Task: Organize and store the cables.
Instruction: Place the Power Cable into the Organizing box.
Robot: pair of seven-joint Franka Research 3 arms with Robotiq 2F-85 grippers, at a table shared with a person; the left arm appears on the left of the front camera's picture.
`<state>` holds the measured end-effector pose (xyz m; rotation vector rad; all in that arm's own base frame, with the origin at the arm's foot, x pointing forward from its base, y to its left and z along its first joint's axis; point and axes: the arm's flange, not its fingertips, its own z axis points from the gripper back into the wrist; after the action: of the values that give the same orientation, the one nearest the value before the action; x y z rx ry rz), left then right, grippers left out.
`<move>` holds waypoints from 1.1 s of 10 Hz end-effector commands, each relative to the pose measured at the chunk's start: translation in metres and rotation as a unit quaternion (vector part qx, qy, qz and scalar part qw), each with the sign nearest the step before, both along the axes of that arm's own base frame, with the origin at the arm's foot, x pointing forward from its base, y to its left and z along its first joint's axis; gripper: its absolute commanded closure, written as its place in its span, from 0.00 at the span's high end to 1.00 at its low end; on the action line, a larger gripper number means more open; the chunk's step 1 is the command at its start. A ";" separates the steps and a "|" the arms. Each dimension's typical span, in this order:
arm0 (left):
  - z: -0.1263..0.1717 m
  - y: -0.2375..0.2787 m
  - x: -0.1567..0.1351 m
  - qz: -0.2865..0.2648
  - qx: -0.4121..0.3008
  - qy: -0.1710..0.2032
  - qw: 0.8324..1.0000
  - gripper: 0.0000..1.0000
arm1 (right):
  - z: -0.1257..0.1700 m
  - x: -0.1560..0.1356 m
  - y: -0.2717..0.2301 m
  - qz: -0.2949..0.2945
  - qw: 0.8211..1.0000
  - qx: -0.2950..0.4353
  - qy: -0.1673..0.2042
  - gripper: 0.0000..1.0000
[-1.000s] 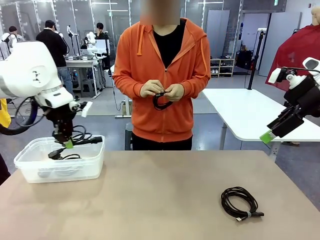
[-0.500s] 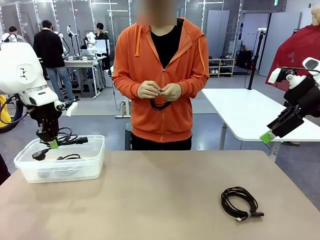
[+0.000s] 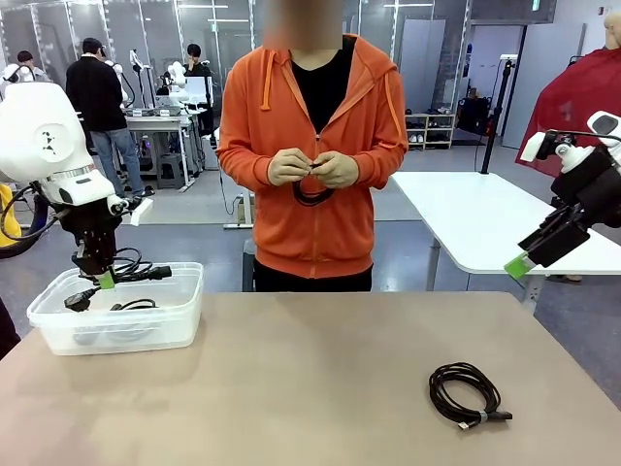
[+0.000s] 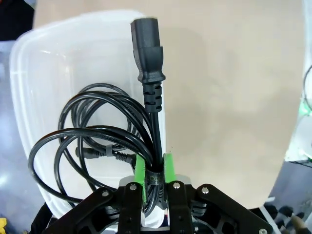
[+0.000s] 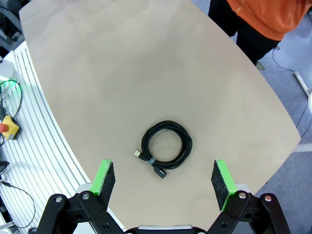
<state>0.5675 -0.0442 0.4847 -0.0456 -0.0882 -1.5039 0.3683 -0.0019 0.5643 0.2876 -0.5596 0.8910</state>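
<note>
My left gripper [image 3: 105, 280] [image 4: 155, 170] is shut on a coiled black power cable [image 3: 131, 270] [image 4: 105, 141], which hangs over the clear plastic bin [image 3: 116, 330] [image 4: 29, 73] at the table's left. Its plug end [image 4: 147, 53] sticks out past the fingers. Another black cable [image 3: 131, 305] lies inside the bin. A third coiled cable [image 3: 466, 393] [image 5: 165, 145] rests on the table at the right. High above it and off to the right, my right gripper [image 3: 524, 262] [image 5: 163, 178] stands open with nothing in it. The person holds a small black cable [image 3: 312, 192] in both hands.
The tan table [image 3: 310, 388] has bare room across its middle. The person in an orange hoodie [image 3: 312, 146] stands at the far edge. A white table [image 3: 485, 218] sits behind at the right.
My left arm carried the power cable leftward to over the bin's left part, then held still. The person has kept working the small cable in their hands. The right arm has not moved.
</note>
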 end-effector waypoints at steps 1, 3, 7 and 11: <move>-0.004 0.008 0.017 -0.033 0.025 -0.015 0.999 0.17 | 0.001 0.001 0.000 0.001 1.000 0.000 -0.002 1.00; -0.010 0.007 0.026 -0.039 0.036 -0.020 0.998 0.17 | 0.001 0.001 0.000 0.001 1.000 0.000 -0.002 1.00; -0.026 0.005 0.035 -0.027 0.055 -0.011 0.998 0.17 | 0.001 0.001 0.000 0.001 1.000 0.000 -0.002 1.00; -0.042 0.000 0.042 -0.016 0.066 0.000 0.998 0.17 | 0.001 0.001 0.000 0.001 1.000 0.000 -0.002 1.00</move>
<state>0.6010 -0.0429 0.4399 0.0222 0.0062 -1.5586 0.3683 -0.0019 0.5644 0.2876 -0.5597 0.8910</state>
